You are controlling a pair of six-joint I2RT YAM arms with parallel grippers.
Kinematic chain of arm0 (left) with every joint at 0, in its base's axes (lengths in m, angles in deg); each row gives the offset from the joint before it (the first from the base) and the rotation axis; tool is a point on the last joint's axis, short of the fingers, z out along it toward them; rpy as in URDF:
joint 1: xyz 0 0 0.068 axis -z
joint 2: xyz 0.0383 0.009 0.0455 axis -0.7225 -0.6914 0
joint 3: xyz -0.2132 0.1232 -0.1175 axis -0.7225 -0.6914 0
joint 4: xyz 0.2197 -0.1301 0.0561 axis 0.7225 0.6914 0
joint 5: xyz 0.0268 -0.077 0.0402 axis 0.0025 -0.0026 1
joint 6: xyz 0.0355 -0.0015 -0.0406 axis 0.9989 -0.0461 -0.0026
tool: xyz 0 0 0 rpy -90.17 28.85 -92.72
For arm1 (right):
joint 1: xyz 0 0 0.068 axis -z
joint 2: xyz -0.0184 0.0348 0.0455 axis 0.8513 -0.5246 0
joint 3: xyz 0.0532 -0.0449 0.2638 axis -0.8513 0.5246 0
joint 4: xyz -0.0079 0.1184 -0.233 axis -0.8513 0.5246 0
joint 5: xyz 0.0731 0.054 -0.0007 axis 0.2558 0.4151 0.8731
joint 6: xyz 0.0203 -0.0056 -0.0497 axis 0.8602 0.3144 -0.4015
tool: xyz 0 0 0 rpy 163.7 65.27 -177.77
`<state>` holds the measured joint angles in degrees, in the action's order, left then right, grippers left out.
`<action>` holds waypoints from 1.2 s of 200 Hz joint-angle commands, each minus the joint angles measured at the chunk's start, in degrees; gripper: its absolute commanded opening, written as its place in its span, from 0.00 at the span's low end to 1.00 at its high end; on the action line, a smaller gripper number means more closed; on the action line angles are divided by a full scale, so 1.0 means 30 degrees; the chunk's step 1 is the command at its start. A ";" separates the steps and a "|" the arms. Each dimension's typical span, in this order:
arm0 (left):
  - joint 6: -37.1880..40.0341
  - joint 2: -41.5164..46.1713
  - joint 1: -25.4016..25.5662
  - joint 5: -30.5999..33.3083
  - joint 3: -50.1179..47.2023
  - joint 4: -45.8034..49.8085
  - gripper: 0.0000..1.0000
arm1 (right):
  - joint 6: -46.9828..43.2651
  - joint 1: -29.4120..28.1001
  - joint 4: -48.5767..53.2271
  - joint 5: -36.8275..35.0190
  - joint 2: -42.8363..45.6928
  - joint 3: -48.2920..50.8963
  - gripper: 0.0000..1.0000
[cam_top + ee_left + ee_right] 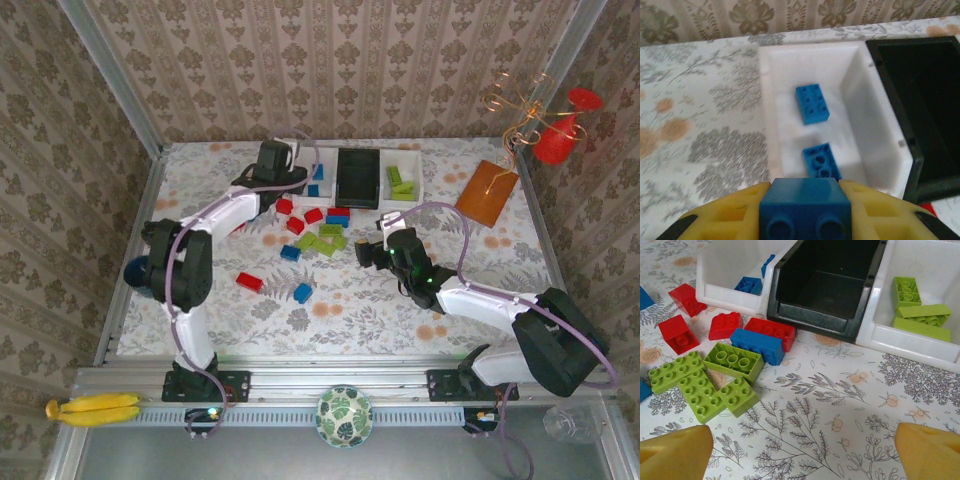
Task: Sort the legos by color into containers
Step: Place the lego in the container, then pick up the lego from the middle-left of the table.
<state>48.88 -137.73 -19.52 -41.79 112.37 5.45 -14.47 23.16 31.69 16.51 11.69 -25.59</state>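
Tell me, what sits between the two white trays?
A black tray, apparently empty; the top view and the right wrist view both show it.

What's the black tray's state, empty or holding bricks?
Empty. The black tray has its bare dark floor visible in the top and right wrist views, and nothing lies in it.

Floral table point(400, 310); trays point(357, 177), loose legos point(249, 282), orange board point(487, 192)

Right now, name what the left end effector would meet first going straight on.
Carrying a blue brick, it would likely meet the nearer brick lying in the white tray; depth is unclear.
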 commanded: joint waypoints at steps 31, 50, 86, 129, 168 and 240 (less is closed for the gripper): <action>0.1316 -0.4388 0.0283 0.0399 0.5655 0.1454 0.30 | -0.0007 -0.0132 0.0382 -0.0864 0.0732 -0.0281 0.95; 0.1679 -0.5567 0.0265 0.1008 0.7590 0.2432 0.36 | -0.0008 -0.0135 0.0386 -0.0849 0.0747 -0.0252 0.95; 0.1995 -0.4707 0.0311 0.1966 0.8130 0.3302 0.66 | 0.0022 -0.0132 0.0347 -0.0889 0.0768 -0.0225 0.95; 0.1599 0.2526 -0.0346 0.2739 -0.1270 0.1334 0.81 | -0.0032 -0.0132 0.0360 -0.0855 0.0962 -0.0192 0.95; 0.0036 0.6245 -0.4018 -0.1518 -0.7425 0.1188 0.79 | 0.0391 -0.0143 0.0103 -0.0295 0.0421 -0.0279 0.95; 0.3150 0.0506 -0.5823 -0.2239 -0.1359 0.5722 0.82 | 0.0458 -0.0151 0.0165 -0.0369 0.0237 -0.0311 0.95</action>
<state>54.33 -132.09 -36.30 -46.36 102.54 16.29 -13.83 23.16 32.06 15.92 11.54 -25.59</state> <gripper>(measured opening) 0.818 0.953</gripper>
